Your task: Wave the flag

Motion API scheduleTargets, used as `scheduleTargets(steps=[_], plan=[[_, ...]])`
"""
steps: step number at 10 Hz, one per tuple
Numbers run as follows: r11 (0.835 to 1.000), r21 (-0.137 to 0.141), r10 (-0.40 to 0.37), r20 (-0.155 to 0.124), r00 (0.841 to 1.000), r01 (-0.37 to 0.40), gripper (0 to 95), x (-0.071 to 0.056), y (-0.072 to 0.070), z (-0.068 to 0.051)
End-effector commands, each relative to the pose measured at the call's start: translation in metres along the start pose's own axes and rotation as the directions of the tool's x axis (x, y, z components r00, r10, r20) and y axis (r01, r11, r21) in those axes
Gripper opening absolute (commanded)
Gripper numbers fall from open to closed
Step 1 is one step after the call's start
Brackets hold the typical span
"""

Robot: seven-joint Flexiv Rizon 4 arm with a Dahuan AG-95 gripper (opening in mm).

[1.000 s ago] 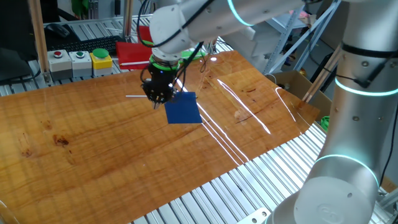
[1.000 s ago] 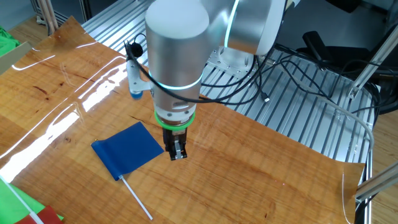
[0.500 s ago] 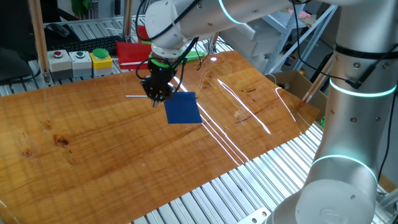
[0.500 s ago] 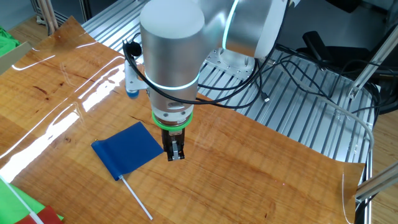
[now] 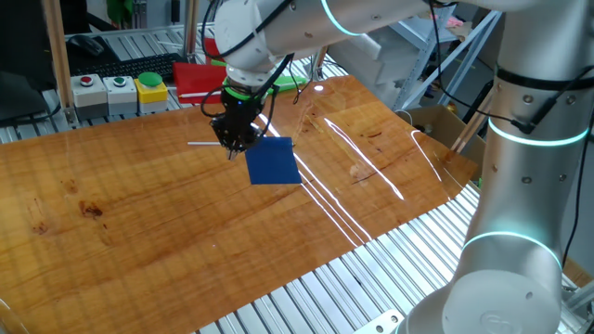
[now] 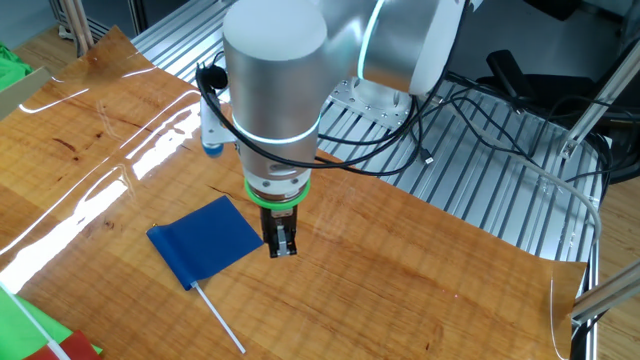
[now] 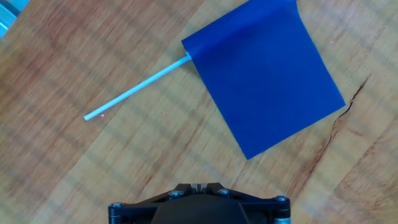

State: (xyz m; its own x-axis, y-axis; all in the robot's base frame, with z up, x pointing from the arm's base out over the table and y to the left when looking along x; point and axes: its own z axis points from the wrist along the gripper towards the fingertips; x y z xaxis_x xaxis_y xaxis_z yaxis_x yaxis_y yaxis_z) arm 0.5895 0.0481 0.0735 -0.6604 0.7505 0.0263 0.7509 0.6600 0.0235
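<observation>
The flag lies flat on the wooden table: a dark blue cloth (image 5: 273,161) with a thin white stick (image 5: 200,144) pointing left. It also shows in the other fixed view (image 6: 205,240) and in the hand view (image 7: 264,74), with its stick (image 7: 137,89) running down-right in the first and down-left in the second. My gripper (image 5: 234,142) hangs above the table by the cloth's stick-side edge and holds nothing. In the other fixed view the gripper (image 6: 281,246) stands beside the cloth's right corner, fingers together. In the hand view only the gripper's tip (image 7: 198,185) shows at the bottom edge.
A button box (image 5: 121,91) with red, green and yellow buttons and a red flag are at the table's far edge. Green pieces (image 6: 18,72) lie at the left. A cardboard box (image 5: 444,124) sits off the table's right edge. Cables (image 6: 470,110) run behind.
The arm has shifted slightly over the flag's stick-side edge, then held nearly still. The flag has not moved.
</observation>
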Motion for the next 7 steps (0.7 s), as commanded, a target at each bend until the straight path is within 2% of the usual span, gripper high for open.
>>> scheduleTargets(steps=[1, 3, 4, 5, 7], plan=[[1.000, -0.002, 0.007, -0.008, 1.000, -0.007, 0.0, 0.0015, -0.0018, -0.0016], [1.000, 0.020, -0.004, 0.011, 1.000, 0.004, 0.0, 0.0015, -0.0018, -0.0016], [1.000, 0.025, -0.002, 0.006, 1.000, 0.002, 0.0, 0.0015, -0.0018, -0.0016], [1.000, 0.016, -0.020, -0.003, 1.000, 0.020, 0.0, 0.0015, -0.0018, -0.0016], [0.999, 0.012, -0.033, 0.001, 0.999, 0.033, 0.0, 0.0015, -0.0018, -0.0016]])
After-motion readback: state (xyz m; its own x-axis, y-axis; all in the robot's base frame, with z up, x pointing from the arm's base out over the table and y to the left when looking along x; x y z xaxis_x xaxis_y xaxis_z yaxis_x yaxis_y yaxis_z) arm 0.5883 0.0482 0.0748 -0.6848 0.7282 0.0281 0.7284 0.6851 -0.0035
